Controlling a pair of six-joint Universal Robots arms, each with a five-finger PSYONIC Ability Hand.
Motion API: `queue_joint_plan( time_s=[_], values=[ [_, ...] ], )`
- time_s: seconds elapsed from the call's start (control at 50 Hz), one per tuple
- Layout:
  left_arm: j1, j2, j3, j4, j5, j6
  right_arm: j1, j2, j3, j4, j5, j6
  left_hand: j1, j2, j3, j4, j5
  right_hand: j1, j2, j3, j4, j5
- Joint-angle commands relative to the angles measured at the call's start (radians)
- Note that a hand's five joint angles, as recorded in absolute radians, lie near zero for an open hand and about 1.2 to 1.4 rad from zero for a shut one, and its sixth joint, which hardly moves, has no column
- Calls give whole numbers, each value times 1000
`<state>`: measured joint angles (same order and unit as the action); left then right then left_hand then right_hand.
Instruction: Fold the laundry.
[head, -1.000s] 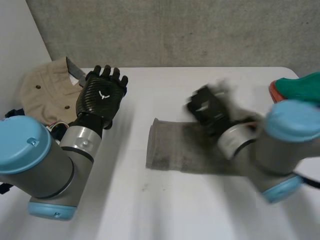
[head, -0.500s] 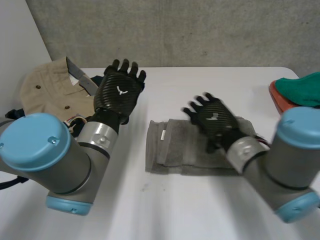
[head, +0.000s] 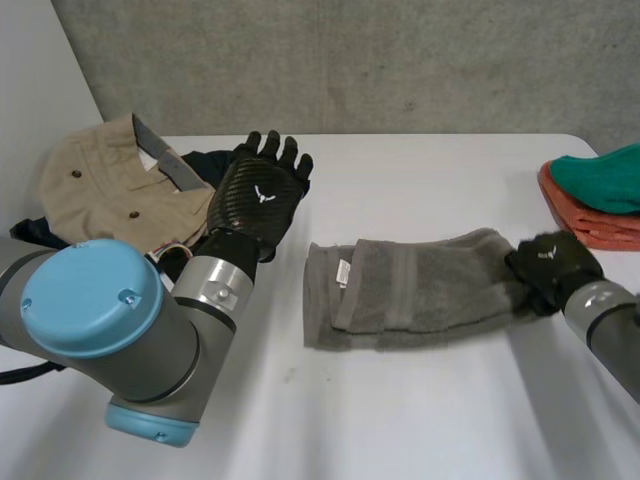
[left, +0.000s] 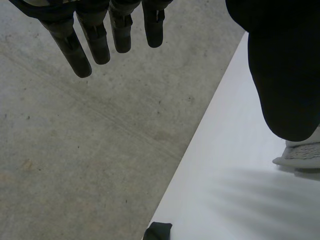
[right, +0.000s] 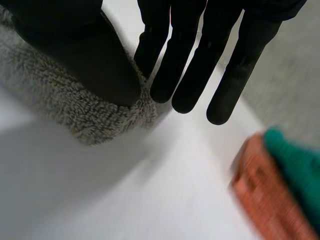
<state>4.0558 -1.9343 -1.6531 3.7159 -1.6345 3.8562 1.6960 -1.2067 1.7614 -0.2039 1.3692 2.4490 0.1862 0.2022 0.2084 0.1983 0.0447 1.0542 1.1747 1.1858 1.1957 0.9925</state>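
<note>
From the head view we see the grey towel lying folded into a long strip across the middle of the white counter. The right hand is at the towel's right end. The left hand is raised, apart from the towel's left end and beside a beige garment.

The right wrist view makes that hand's pose plainer. Its thumb lies on the towel's fuzzy edge, while its straight fingers reach past the edge over bare counter, and it holds the towel's end. That view also brings close the green cloth lying on an orange one.

The left wrist view shows straight, slightly spread fingers holding nothing, with a towel corner just past the thumb.
</note>
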Motion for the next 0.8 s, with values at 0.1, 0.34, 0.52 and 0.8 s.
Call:
queue_joint_plan(
  time_s=[0.1, 0.34, 0.52, 0.8],
  values=[
    [9, 41, -25, -1, -2, -1, 393, 7, -135, -176, -56, 7, -12, -28, -34, -24, -45, 342, 222, 211, 201, 229],
    [26, 40, -37, 2, -2, -17, 536, 171, -217, -155, -58, 39, -12, -28, -34, -24, -45, -880, -1000, -1011, -1021, -992],
    [18, 5, 79, -8, 1, -219, 413, -10, -191, -94, 59, 396, -8, -24, -30, -20, -41, -880, -1000, -1011, -1021, -992],
    [-92, -251, 403, -451, 21, -592, 283, 171, -382, 316, -47, 564, 27, 11, 5, 15, -6, -880, -1000, -1011, -1021, -992]
  ],
)
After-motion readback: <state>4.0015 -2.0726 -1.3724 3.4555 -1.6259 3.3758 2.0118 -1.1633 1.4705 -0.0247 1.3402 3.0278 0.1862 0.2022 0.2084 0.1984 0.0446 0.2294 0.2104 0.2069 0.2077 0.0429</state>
